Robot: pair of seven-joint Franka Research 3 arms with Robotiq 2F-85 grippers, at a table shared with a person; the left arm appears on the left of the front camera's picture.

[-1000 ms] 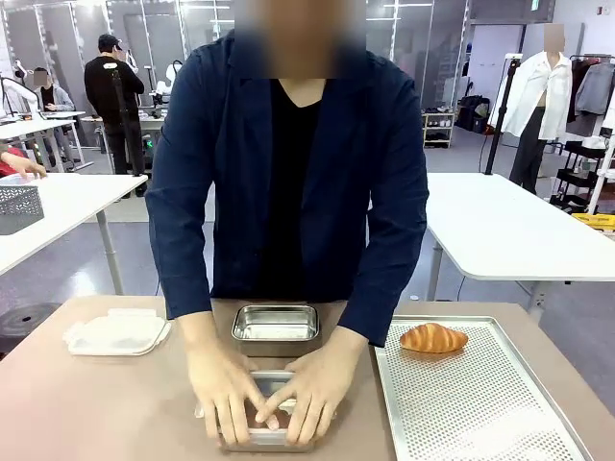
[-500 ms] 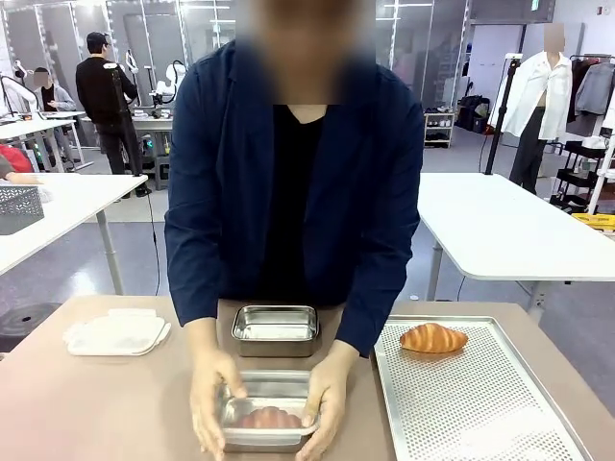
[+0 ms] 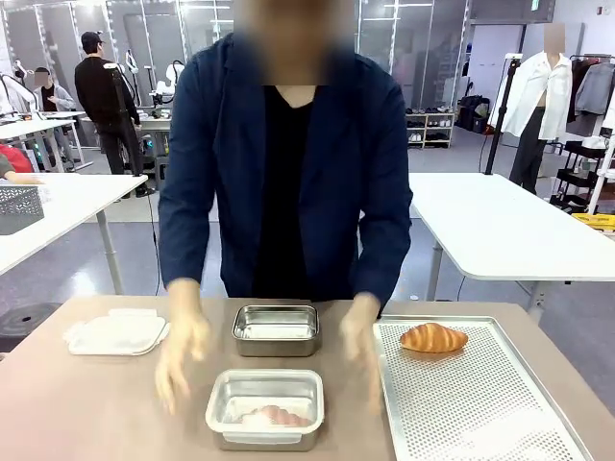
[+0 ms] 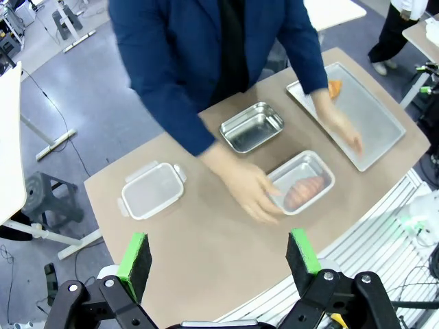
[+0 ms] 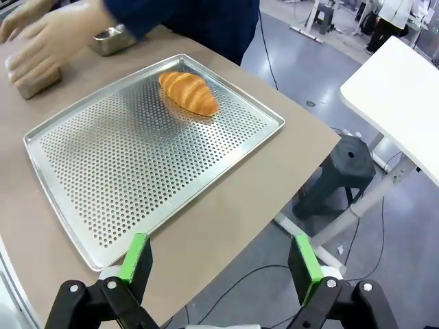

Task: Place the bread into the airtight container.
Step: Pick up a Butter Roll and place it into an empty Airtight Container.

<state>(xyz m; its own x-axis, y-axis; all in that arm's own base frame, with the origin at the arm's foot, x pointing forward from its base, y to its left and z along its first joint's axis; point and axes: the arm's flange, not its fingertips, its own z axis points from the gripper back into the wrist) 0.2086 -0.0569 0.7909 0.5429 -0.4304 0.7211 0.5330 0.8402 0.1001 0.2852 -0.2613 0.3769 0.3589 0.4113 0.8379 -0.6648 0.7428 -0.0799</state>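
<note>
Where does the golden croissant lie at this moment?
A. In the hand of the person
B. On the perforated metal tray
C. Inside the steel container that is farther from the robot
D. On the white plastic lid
B: the croissant rests directly on the perforated tray, near its far end, with nothing holding it.

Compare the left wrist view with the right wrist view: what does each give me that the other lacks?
Left wrist view adds the white plastic lid and the inside of the near steel container, with bread lying in it. Right wrist view adds a close look at the perforated tray and a stool beside the table. Shared: the croissant on that tray, the person's hand, the far steel container.
</note>
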